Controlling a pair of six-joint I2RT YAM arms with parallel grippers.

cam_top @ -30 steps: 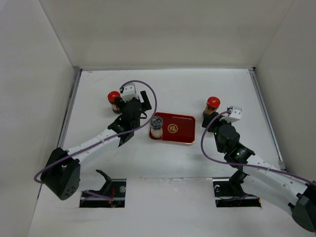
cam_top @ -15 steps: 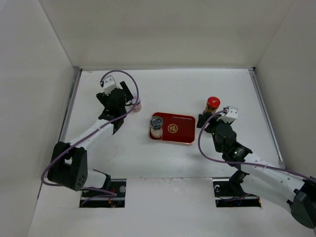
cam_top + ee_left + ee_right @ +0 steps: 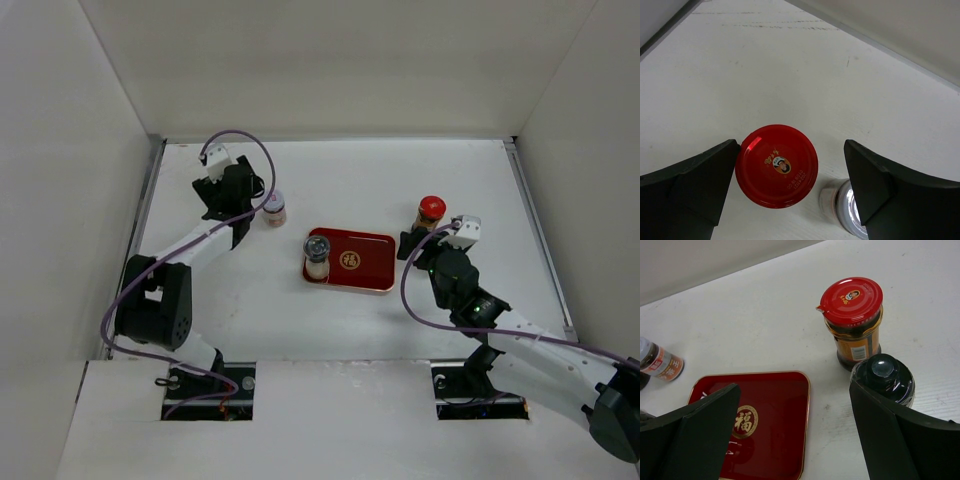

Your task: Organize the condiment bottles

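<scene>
- The left claw (image 3: pixel 790 148) is open over a red-lid jar (image 3: pixel 776 172) at the far left of the table (image 3: pixel 790 60). It holds nothing. One finger is right by the lid and the other is well away.
- If it shuts like this, the near finger may push the jar over first. The jar could also bump the pale-lid jar (image 3: pixel 837 205) just beside it.
- The right claw (image 3: pixel 795 386) is open wide and holds nothing. A black-lid jar (image 3: pixel 883 375) sits right by one finger, and a second red-lid jar (image 3: pixel 852 320) stands just behind it.
- A sideways move there could knock both jars down.
- A grey-lid jar (image 3: pixel 317 255) stands at the left end of the red tray (image 3: pixel 365 262). A jar put down too close could tip it.
</scene>
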